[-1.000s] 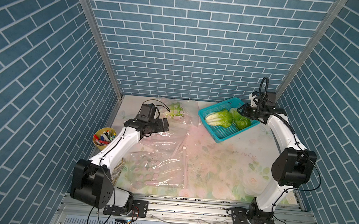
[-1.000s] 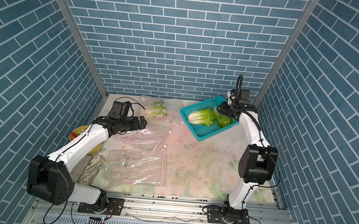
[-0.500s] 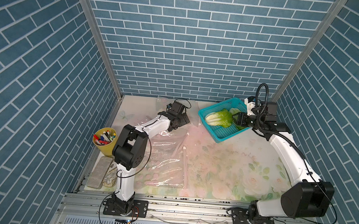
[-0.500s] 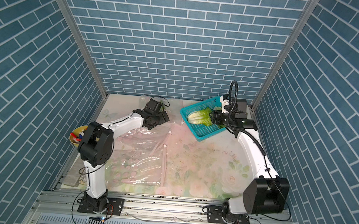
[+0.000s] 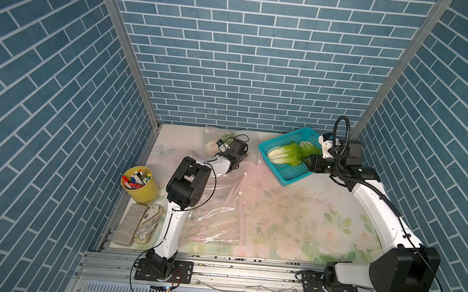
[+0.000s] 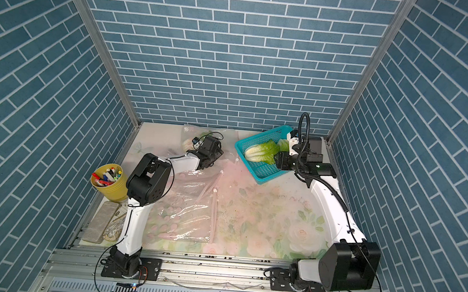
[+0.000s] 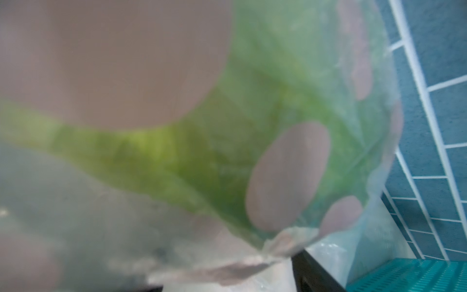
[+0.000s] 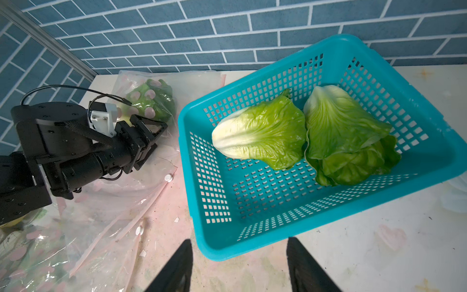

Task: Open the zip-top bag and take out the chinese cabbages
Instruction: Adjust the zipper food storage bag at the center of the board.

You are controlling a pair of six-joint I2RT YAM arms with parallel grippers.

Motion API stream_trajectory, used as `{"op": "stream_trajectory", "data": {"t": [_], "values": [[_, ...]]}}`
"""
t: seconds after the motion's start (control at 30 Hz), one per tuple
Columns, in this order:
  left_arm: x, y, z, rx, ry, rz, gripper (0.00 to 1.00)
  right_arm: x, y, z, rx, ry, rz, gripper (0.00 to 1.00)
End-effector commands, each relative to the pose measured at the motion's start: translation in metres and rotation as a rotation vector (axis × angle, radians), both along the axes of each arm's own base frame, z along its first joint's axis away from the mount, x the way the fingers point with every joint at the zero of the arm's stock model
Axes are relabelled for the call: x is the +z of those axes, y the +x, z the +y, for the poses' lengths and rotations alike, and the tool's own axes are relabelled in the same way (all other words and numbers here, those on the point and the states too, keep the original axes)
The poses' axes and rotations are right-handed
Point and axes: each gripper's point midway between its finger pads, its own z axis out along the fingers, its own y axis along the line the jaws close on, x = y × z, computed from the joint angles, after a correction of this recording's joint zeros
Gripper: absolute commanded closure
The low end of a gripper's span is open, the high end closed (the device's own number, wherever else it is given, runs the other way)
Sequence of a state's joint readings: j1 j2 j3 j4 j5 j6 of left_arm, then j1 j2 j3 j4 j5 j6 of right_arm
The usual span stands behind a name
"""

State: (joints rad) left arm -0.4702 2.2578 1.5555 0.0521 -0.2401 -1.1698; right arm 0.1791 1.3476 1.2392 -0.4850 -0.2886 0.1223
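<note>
Two chinese cabbages (image 8: 260, 131) (image 8: 346, 134) lie in the teal basket (image 5: 290, 180) at the back right. A third cabbage (image 5: 215, 145) sits inside the clear pink-dotted zip-top bag (image 5: 213, 133) by the back wall. My left gripper (image 5: 242, 151) reaches to that bag, right beside the cabbage (image 7: 177, 156). Its jaws stand apart with crumpled bag film (image 7: 285, 240) between them, and film blurs most of the left wrist view. My right gripper (image 8: 238, 265) hangs open and empty above the basket's near corner (image 8: 217, 252).
Several empty clear bags (image 5: 212, 217) with pink zip strips (image 5: 240, 219) lie spread over the left half of the floral mat. A yellow cup of pens (image 5: 139, 186) and two pencil cases (image 5: 130, 227) stand along the left edge. Brick walls close in three sides.
My left arm lowered its gripper to the bag at the back wall. The right gripper drew back from the basket's far side to its near corner.
</note>
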Motion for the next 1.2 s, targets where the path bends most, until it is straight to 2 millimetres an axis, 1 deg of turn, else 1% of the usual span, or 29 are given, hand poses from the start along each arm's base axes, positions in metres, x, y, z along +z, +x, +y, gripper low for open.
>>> {"op": "stream_trajectory", "data": {"t": [0.0,0.03,0.07,0.17,0.2,0.3,0.4,0.47,0.6,0.67,0.73,0.8,0.9,1.0,1.17], "values": [[0.002,0.019,0.013,0.064,-0.010,-0.069,0.38,0.005,-0.007,0.000,0.018,-0.036,-0.038,0.41],[0.001,0.021,0.015,0.068,-0.012,-0.071,0.46,0.004,-0.008,0.000,0.017,-0.037,-0.038,0.42],[0.001,0.025,0.021,0.074,-0.017,-0.070,0.59,0.003,-0.009,0.000,0.014,-0.037,-0.040,0.43],[0.006,0.028,0.036,0.075,-0.016,-0.067,1.00,-0.004,-0.013,0.001,0.016,-0.039,-0.034,0.45],[0.010,0.028,0.041,0.070,-0.004,-0.066,1.00,-0.006,-0.014,0.001,0.016,-0.040,-0.031,0.46],[0.034,0.022,0.049,-0.001,0.069,-0.082,1.00,-0.016,-0.015,0.004,0.035,-0.066,-0.032,0.48],[0.061,0.004,0.058,-0.071,0.146,-0.093,1.00,-0.022,-0.016,0.013,0.094,-0.107,-0.069,0.49],[0.072,-0.011,0.063,-0.114,0.164,-0.086,1.00,-0.020,-0.018,0.026,0.172,-0.112,-0.141,0.46],[0.082,-0.043,0.072,-0.206,0.156,-0.039,1.00,-0.016,-0.025,0.059,0.361,-0.102,-0.336,0.39],[0.087,-0.058,0.075,-0.253,0.152,-0.021,1.00,-0.014,-0.026,0.075,0.430,-0.109,-0.406,0.38],[0.094,-0.072,0.078,-0.295,0.171,-0.008,1.00,-0.015,-0.025,0.091,0.490,-0.122,-0.446,0.38],[0.105,-0.086,0.080,-0.339,0.192,-0.001,1.00,-0.016,-0.021,0.108,0.520,-0.139,-0.492,0.38],[0.116,-0.105,0.086,-0.386,0.228,0.025,1.00,-0.018,-0.010,0.131,0.519,-0.217,-0.594,0.44],[0.123,-0.121,0.091,-0.411,0.237,0.034,1.00,-0.024,-0.012,0.159,0.596,-0.273,-0.682,0.42],[0.125,-0.140,0.101,-0.413,0.227,0.035,1.00,-0.041,-0.028,0.211,0.720,-0.251,-0.758,0.34]]}}
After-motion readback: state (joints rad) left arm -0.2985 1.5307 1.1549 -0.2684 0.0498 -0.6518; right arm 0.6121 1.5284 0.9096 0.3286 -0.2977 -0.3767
